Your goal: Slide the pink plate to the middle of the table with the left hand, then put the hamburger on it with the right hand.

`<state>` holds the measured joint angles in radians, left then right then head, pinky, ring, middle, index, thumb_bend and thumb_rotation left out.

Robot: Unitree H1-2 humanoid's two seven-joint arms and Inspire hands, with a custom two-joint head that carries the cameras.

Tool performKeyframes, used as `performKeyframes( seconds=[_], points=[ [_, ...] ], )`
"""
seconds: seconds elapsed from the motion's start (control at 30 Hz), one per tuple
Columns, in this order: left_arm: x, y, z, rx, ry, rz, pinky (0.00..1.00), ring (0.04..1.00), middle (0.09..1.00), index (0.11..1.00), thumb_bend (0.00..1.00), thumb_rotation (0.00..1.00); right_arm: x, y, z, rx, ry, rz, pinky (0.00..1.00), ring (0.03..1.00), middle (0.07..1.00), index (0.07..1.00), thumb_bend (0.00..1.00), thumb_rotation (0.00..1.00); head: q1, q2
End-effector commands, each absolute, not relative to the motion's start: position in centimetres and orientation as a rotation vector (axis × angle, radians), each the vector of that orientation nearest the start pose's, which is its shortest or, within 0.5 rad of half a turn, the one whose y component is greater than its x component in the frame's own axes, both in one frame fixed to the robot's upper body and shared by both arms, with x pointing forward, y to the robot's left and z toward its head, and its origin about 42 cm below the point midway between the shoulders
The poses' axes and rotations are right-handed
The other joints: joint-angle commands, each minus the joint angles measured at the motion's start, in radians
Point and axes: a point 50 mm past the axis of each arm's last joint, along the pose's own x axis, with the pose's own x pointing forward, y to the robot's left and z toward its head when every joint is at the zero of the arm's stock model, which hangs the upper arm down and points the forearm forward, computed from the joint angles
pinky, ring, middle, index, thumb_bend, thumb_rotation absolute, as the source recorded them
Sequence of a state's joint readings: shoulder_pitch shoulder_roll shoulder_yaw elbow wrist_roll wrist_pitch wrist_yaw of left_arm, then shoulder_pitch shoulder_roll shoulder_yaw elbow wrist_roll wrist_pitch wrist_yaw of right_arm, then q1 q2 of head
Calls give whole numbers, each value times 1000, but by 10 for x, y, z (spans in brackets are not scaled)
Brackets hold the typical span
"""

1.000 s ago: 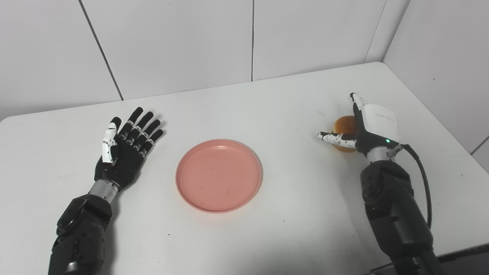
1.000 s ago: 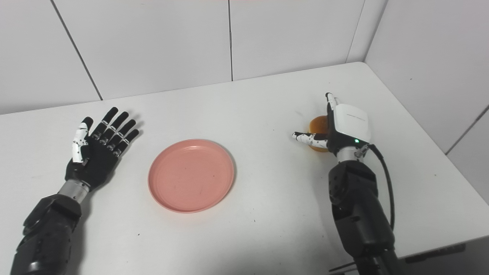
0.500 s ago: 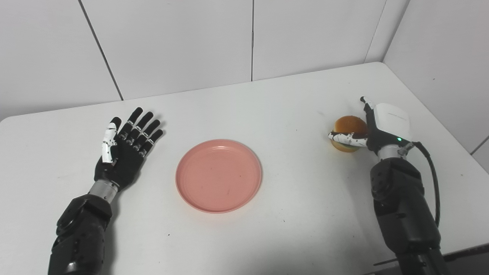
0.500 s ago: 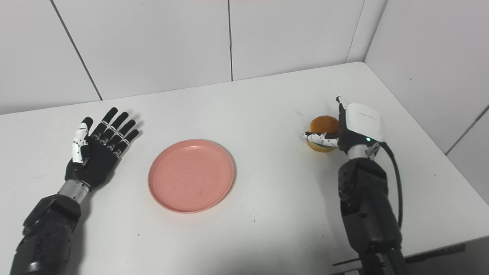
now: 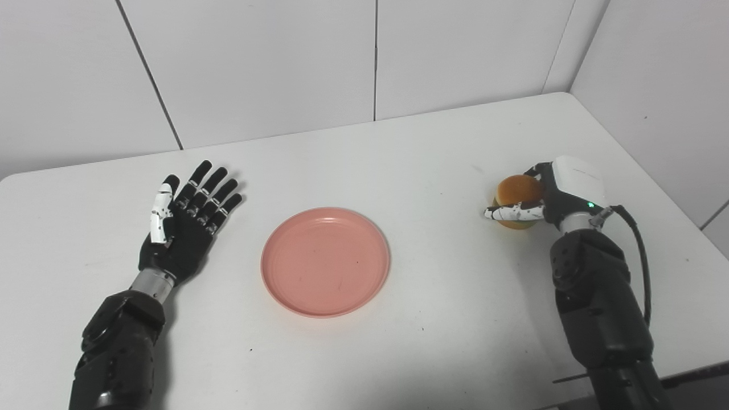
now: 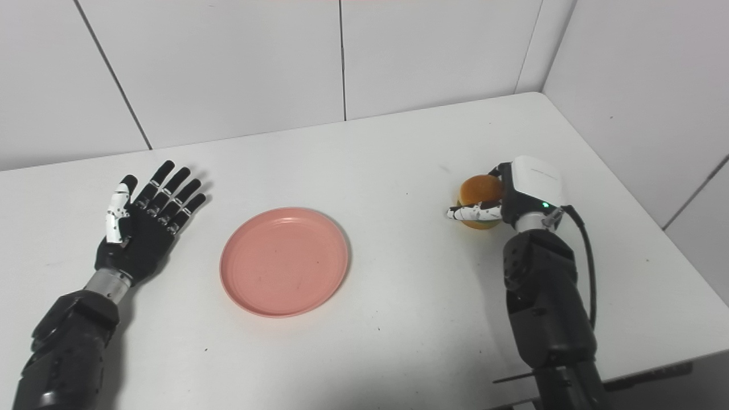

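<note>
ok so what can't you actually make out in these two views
- Right hand grip: in both views its white back hides the fingers behind the hamburger, so whether they touch it is unclear; only the thumb shows in front.
- Hamburger base: hidden by the thumb, so lifted or resting on the table cannot be told.
- Both arms: cut off by the bottom edge.
- Dark specks on the plate: too small to identify.

The white table [image 5: 398, 154] runs back to a panelled wall and into a corner at the far right. A pink plate [image 5: 326, 261] lies flat near its middle, empty. A hamburger [image 5: 515, 196] stands toward the right edge, well apart from the plate, though its base is partly hidden, so it may be just off the surface.
</note>
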<state>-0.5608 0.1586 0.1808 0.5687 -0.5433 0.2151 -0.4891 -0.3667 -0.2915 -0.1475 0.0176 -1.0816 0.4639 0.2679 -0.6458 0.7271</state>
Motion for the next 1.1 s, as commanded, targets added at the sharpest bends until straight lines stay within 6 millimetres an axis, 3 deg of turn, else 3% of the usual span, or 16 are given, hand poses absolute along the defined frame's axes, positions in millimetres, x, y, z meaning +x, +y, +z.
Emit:
performKeyframes(
  seconds=[0.0,0.1,0.13,0.23,0.8,1.07],
  points=[
    [434,259,110,-504,252,-358,930,924,942,947,359,1000,390,-340,221,-1176,246,-361,297,389,492,570,873,361,1,1],
    [434,259,110,-501,249,-362,930,924,942,947,357,1000,391,-336,223,-1172,230,-365,304,397,497,551,805,250,6,3],
    [434,258,110,-502,248,-363,934,926,944,948,358,1000,390,-335,224,-1171,223,-371,284,375,475,509,613,176,6,3],
    [434,258,110,-500,247,-363,936,926,944,946,361,1000,389,-334,228,-1155,196,-383,265,346,452,491,522,139,10,3],
    [430,245,110,-490,240,-376,950,941,954,956,361,1000,359,-309,307,-1111,-142,-436,268,350,424,487,506,131,69,-8],
    [423,224,109,-481,236,-367,953,949,958,962,341,1000,357,-282,335,-1106,-250,-347,301,382,450,487,506,134,207,-16]
  ],
)
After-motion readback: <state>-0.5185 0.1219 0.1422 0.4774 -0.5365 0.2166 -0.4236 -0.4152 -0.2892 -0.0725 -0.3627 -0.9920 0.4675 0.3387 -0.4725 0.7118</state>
